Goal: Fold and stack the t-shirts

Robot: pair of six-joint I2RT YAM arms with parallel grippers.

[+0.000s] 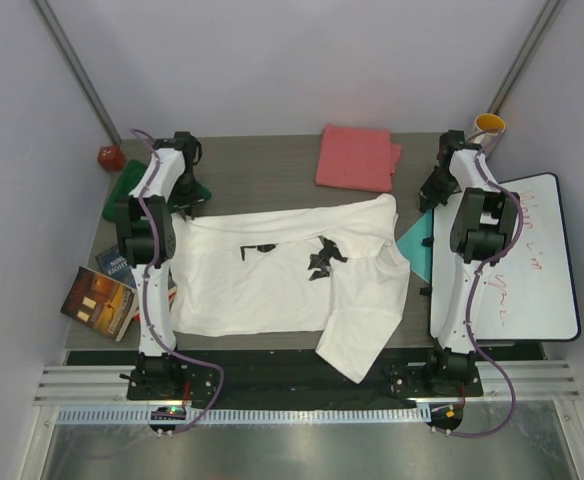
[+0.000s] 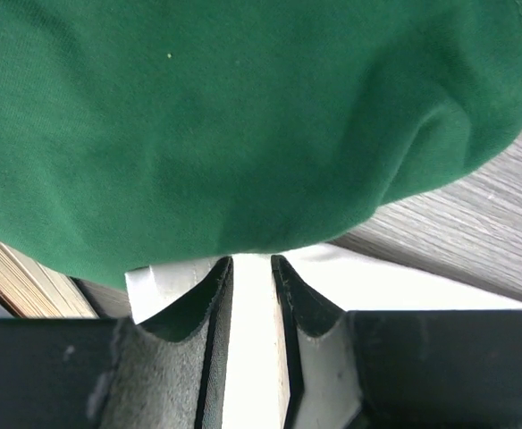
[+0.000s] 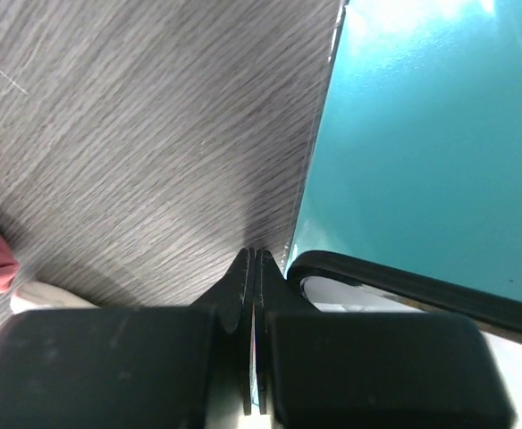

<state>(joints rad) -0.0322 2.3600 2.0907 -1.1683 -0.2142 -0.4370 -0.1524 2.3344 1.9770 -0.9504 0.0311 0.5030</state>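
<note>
Across the table's middle: the white t-shirt (image 1: 272, 280) lies partly folded, its far side turned over in a long strip, dark print facing up; its sleeve on the right side reaches over the near edge of the table (image 1: 262, 160).
Far left corner: the dark green t-shirt (image 2: 225, 116) is bunched up, partly under the left arm, and meets the white shirt's far left corner.
Far edge, right of centre: the coral-pink t-shirt (image 1: 357, 157) is folded into a neat square, apart from the white one.
Left gripper (image 2: 250, 268): low over the white shirt's far left corner, jaws parted by a narrow gap and released; white cloth shows through the gap, and green cloth lies just beyond the tips.
Right gripper (image 3: 254, 261): fingers clenched together with nothing between the tips, low over bare wood just beside the teal sheet's edge.
Teal sheet (image 1: 415, 255): flat between the white shirt's sleeve and the whiteboard (image 1: 517, 260).
Books (image 1: 102, 295): at the table's left edge, beside the left arm.
Far corners: a red object (image 1: 110, 157) on the left, a yellow cup (image 1: 489, 124) on the right.
</note>
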